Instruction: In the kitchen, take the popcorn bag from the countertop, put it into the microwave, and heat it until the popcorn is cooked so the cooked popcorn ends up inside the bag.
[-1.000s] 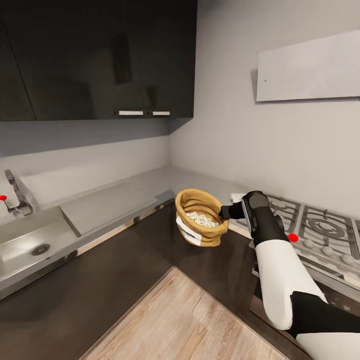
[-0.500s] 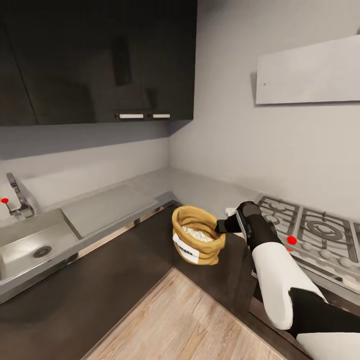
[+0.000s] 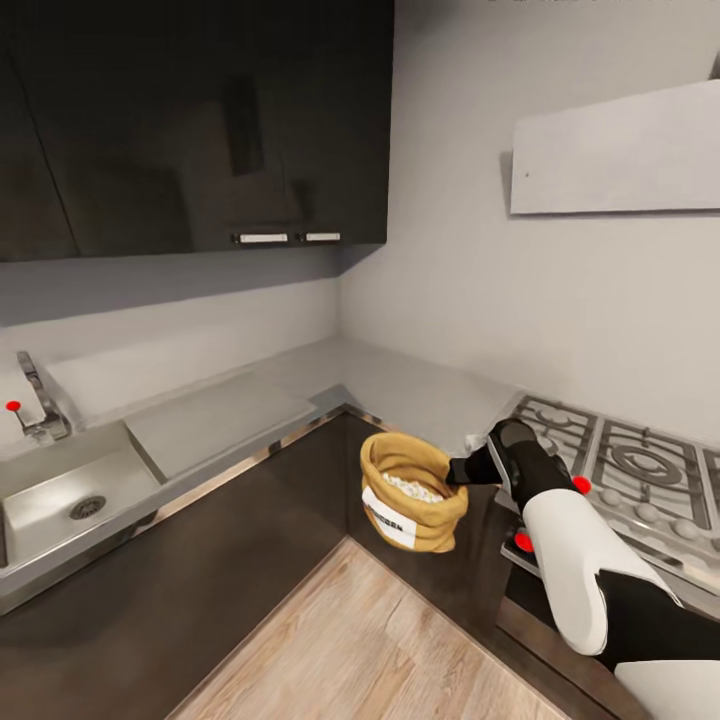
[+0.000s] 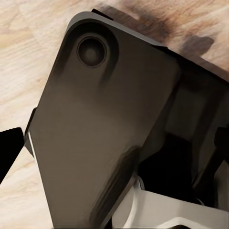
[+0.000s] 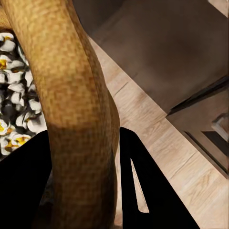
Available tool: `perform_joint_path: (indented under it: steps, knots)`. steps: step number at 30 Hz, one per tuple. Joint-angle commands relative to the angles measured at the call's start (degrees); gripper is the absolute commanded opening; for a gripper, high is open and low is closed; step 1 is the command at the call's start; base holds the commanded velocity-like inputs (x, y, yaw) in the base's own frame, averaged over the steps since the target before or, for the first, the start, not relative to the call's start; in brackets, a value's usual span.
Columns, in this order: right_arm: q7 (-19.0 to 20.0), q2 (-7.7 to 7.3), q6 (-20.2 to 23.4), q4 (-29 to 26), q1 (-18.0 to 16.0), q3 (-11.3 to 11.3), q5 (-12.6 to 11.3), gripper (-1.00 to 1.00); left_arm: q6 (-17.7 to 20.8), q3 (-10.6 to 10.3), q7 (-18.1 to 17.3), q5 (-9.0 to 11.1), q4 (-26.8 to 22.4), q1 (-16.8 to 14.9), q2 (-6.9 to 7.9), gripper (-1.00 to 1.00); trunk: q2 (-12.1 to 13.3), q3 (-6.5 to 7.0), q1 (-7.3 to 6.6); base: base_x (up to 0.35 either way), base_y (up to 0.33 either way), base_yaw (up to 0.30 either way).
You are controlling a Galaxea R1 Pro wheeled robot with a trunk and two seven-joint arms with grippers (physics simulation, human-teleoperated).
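Observation:
The tan popcorn bag (image 3: pixel 412 492) hangs in the air in front of the dark cabinets, its white label facing down-left. White and yellow popcorn (image 3: pixel 413 487) fills its mouth. My right gripper (image 3: pixel 462 472) is shut on the bag's rolled rim at the bag's right side. In the right wrist view the rim (image 5: pixel 78 109) runs between the two black fingers (image 5: pixel 148 191), with popcorn (image 5: pixel 16 95) inside the bag. The grey countertop (image 3: pixel 380 385) runs along the corner behind the bag. The left wrist view looks at dark robot parts over wood floor. The microwave is out of view.
A gas hob (image 3: pixel 630 465) sits on the counter to the right, behind my right arm. A steel sink (image 3: pixel 60 500) with a tap (image 3: pixel 40 405) lies at the left. Black wall cabinets (image 3: pixel 200 120) hang above. Wood floor (image 3: pixel 370 640) lies below the bag.
The view has shifted a little. The bag, still in my right gripper, dropped lower against the cabinets and then moved slightly right.

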Motion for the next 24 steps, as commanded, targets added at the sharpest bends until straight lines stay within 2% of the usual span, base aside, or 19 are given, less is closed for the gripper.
perform_joint_path:
  steps: [1,5,7,20,24]
  knots:
    - [0.4,0.08,-0.9,0.2,0.0,-0.4,0.6,-1.0,-0.1,0.4,0.0,0.0,-0.1,0.0,-0.04,1.0,0.4,0.12,-0.22,0.0,0.0,0.0]
    - [-0.2,0.07,-6.1,2.4,0.0,-0.4,0.6,-1.0,-0.1,0.4,0.0,0.0,-0.1,0.0,-0.02,1.0,2.0,0.84,-1.09,0.0,0.0,0.0]
    - [-0.1,0.07,-7.1,2.8,0.0,-0.4,0.6,-1.0,-0.1,0.4,0.0,0.0,-0.1,0.0,-0.04,1.0,2.8,1.19,-1.53,0.0,0.0,0.0]
    - [0.2,-0.02,-7.4,3.1,0.0,-0.5,0.7,-1.0,-0.1,0.3,0.0,-0.1,0.0,0.0,0.02,1.0,8.0,3.53,-4.39,0.0,0.0,0.0]
    - [0.3,-0.64,-7.4,3.1,0.0,-0.5,0.7,-1.0,-0.1,0.3,0.0,-0.1,-0.1,0.0,0.04,1.0,9.6,4.25,-5.27,0.0,0.0,0.0]
